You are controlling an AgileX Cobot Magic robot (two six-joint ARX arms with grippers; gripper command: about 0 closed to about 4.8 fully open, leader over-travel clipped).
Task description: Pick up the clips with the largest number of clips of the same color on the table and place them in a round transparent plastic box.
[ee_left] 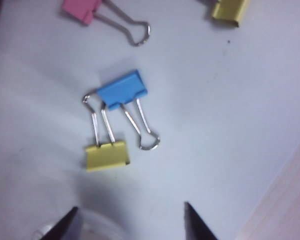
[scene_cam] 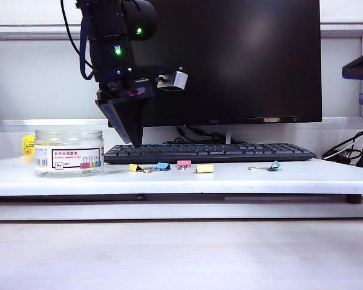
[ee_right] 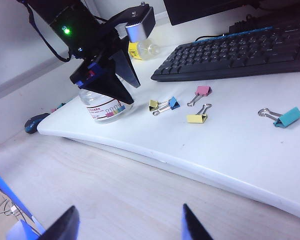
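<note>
I count two small yellow binder clips (scene_cam: 135, 168) with silver wire handles lying out, the second yellow clip (scene_cam: 204, 168) further right. There is one blue binder clip (scene_cam: 163, 166), one pink binder clip (scene_cam: 184, 163) and one teal binder clip (scene_cam: 274, 165), so five clips in all. There is one round clear plastic jar (scene_cam: 68, 152) with a white label, one black keyboard (scene_cam: 209, 152) and one dark monitor (scene_cam: 242, 60). I have two pincers: my left gripper (ee_left: 131, 220) above the clips beside the jar, and my right gripper (ee_right: 127, 225) out in front of the white table (scene_cam: 302, 178).

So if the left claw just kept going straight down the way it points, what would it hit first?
Probably the jar's rim or the white shelf beside it; depth is unclear. The left claw is open.
</note>
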